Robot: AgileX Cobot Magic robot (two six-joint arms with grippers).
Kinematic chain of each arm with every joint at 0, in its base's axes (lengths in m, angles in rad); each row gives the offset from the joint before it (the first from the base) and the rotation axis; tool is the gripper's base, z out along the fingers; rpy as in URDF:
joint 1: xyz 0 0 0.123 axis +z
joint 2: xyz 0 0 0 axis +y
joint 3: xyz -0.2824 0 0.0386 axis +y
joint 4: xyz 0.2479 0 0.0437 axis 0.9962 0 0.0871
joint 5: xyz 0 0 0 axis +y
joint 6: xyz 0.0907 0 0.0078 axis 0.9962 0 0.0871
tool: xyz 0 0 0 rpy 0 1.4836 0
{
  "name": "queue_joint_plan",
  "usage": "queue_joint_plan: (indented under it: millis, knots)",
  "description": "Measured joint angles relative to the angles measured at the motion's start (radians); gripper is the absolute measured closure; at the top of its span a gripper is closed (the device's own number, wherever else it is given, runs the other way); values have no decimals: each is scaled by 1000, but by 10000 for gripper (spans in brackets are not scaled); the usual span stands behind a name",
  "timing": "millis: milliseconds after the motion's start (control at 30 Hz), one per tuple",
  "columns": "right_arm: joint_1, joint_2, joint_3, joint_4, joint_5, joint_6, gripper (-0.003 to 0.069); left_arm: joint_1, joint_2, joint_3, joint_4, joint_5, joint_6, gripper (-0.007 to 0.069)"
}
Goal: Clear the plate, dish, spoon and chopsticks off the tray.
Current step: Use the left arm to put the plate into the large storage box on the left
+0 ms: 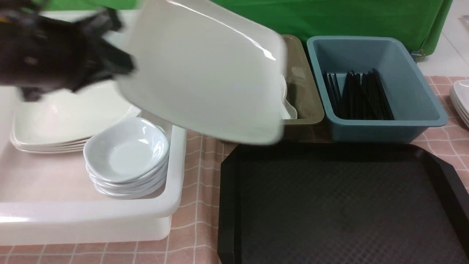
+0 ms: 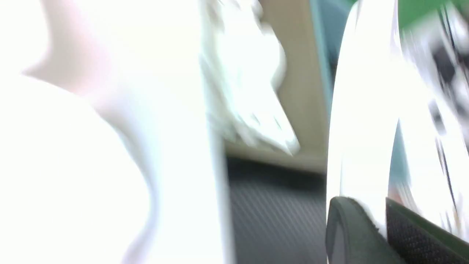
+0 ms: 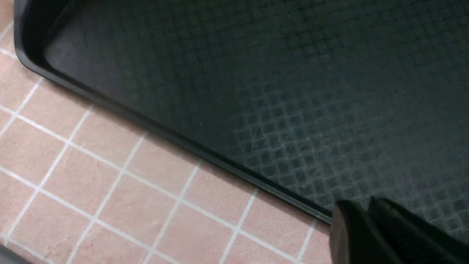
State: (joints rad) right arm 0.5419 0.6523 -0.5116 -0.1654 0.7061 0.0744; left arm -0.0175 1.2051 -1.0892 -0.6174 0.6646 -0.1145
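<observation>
My left gripper (image 1: 126,66) is shut on the rim of the large white plate (image 1: 205,69). It holds the plate tilted in the air above the gap between the white bin and the olive bin. In the left wrist view both fingers (image 2: 351,227) pinch the plate's edge (image 2: 362,121). The black tray (image 1: 340,205) lies bare. Black chopsticks (image 1: 361,97) lie in the blue bin. Small white dishes (image 1: 126,154) are stacked in the white bin. The spoon is not clearly visible. My right gripper (image 3: 361,209) hovers part open and empty over the tray's rim (image 3: 183,143); it is out of the front view.
The white bin (image 1: 91,216) at the left also holds a stack of large plates (image 1: 62,124). The olive bin (image 1: 304,91) holds blurred white pieces (image 2: 253,91), mostly hidden behind the plate. The blue bin (image 1: 421,102) stands behind the tray. More white dishes (image 1: 461,99) sit at the right edge.
</observation>
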Motion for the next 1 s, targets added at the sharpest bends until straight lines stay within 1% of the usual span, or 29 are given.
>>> queue_joint_plan:
  millis: [33, 100, 167, 233, 333, 433, 667, 1000]
  knots:
    - [0, 0, 0, 0, 0, 0, 531, 105, -3, -10, -31, 30, 42, 603]
    - [0, 0, 0, 0, 0, 0, 528, 249, 0, -13, -106, 50, 115, 603]
    - [0, 0, 0, 0, -1, 0, 525, 401, 14, -15, -210, 72, 211, 603]
    - [0, 0, 0, 0, -3, 0, 524, 471, 33, -18, -262, 79, 266, 603]
    - [0, 0, 0, 0, -7, 0, 524, 567, 86, -22, -298, 79, 328, 603]
    - [0, 0, 0, 0, -12, 0, 524, 602, 156, -22, -300, 69, 373, 603]
    - [0, 0, 0, 0, -19, 0, 523, 604, 318, -22, -303, 42, 440, 603]
    - [0, 0, 0, 0, -30, 0, 523, 604, 430, -22, -321, -20, 460, 603]
